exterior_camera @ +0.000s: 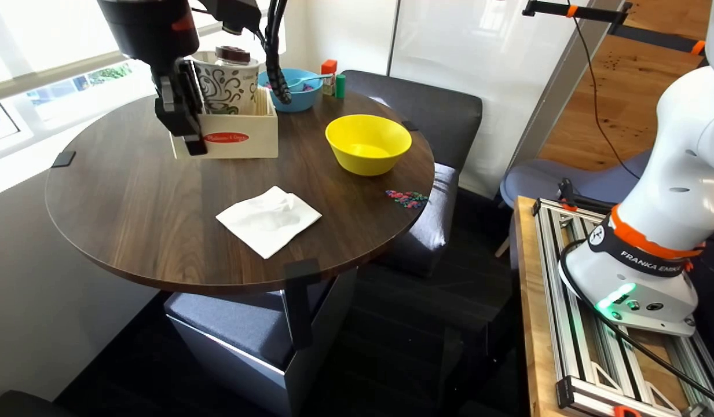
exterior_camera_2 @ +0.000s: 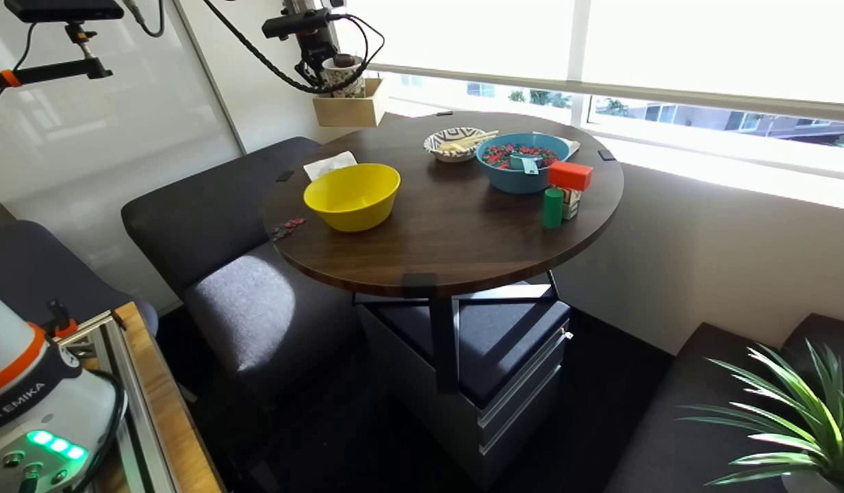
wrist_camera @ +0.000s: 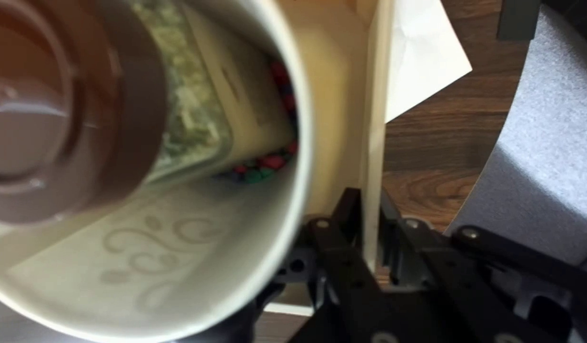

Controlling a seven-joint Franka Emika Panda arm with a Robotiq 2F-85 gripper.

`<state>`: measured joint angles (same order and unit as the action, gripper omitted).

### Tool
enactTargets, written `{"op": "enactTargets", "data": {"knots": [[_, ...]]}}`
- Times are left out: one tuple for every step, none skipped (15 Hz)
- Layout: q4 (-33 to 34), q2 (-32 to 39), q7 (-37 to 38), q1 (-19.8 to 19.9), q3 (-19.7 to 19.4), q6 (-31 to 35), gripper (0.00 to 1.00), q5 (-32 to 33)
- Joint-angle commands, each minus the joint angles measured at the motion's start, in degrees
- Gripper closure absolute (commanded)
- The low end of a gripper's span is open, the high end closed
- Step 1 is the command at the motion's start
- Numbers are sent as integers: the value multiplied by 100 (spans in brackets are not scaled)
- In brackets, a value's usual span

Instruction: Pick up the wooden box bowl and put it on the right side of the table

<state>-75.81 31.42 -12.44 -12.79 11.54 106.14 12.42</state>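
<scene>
Because gripper pinches one wall of open-topped pale-wood box | off-centre weight of round white swirl-patterned cup, wrist-view nine o'clock | may twist it loose

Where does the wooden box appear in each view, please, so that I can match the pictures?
In an exterior view: the wooden box is upper left, above the napkin.
In an exterior view: the wooden box is near the top, slightly left of centre, above the napkin.
Wrist view: the wooden box is just right of centre, left of the napkin.
Shared landmark: the napkin.
</scene>
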Motion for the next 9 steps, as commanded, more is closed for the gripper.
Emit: {"op": "enactTargets", "data": {"knots": [[60,-92,272,-153,-315,-567,97,181],[-76,-223,309,-99,-360,-774,97,144],[-184,-350,453,-62,-446,-1085,97,140],[-350,-494,564,15,-519,-1259,97,98],[-496,-617,674,105,-595,-1426,97,50],[-632,-740,802,212,-656,-1551,97,-40],[-858,-905,887,380,-704,-1557,97,-217],[-1092,-1056,968,550,-757,-1465,97,-393],[-1377,-1209,996,735,-797,-1193,97,-590]]}}
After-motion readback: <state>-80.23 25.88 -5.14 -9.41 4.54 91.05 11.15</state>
